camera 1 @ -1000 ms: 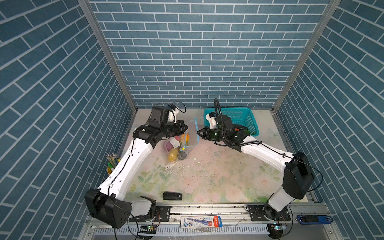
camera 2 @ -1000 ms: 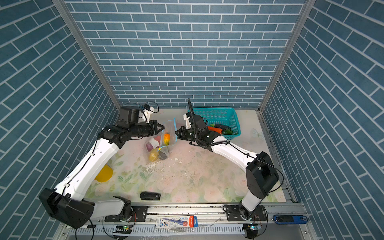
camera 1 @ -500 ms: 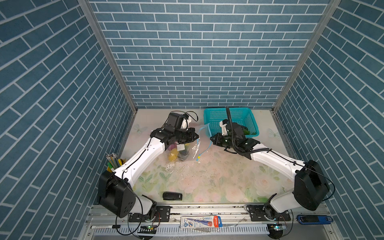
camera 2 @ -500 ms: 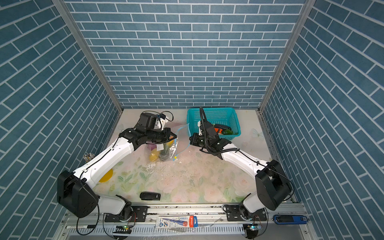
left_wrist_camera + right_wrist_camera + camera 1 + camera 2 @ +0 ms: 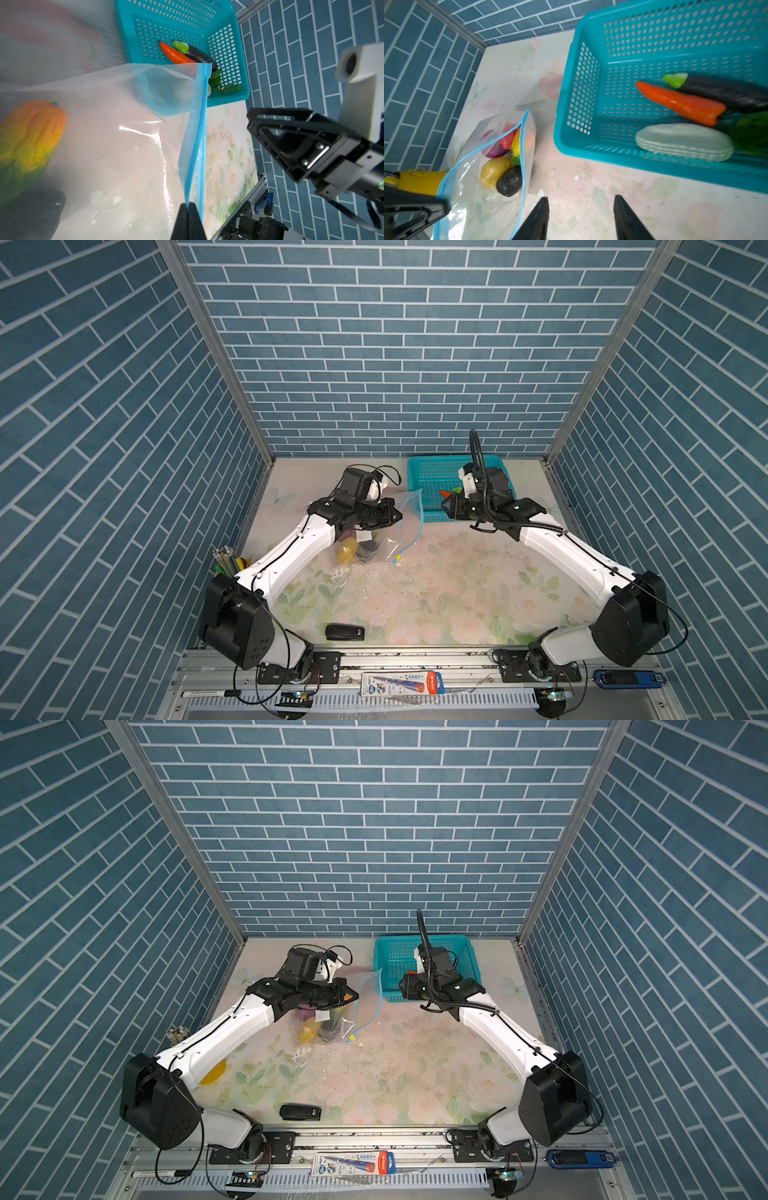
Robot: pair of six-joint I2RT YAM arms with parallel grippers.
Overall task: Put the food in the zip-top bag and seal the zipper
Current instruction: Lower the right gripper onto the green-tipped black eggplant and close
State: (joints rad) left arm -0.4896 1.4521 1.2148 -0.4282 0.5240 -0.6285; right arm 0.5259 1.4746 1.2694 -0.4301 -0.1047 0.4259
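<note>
- The bag [image 5: 397, 531] is held up by one edge, left of the basket [image 5: 419, 472]; its lower part rests on the mat [image 5: 436, 593].
- The zipper [image 5: 197, 135] is parted, so the mouth gapes toward the right gripper [image 5: 581, 200]. A yellowish slider [image 5: 399, 558] is seen at its lower end.
- Inside the bag a yellow piece [image 5: 492, 170], a dark piece [image 5: 509, 180], a purple piece [image 5: 496, 150] and a red piece [image 5: 508, 139] are seen.
- The left gripper [image 5: 188, 205] is clamped on the bag's edge at the zipper.
- The right gripper is spread, with nothing between its fingers. It is held between bag and basket, near the mouth but apart from it.
- In the basket an orange pepper [image 5: 681, 104], an eggplant [image 5: 726, 93], a white piece [image 5: 683, 141] and green leaves [image 5: 751, 133] are left.
- The floral mat is flecked with white crumbs. A black object [image 5: 345, 632] lies near its front edge, and pencils [image 5: 226, 562] stand at its left edge.
- The table is enclosed on three sides by blue brick-patterned walls [image 5: 374, 344].
</note>
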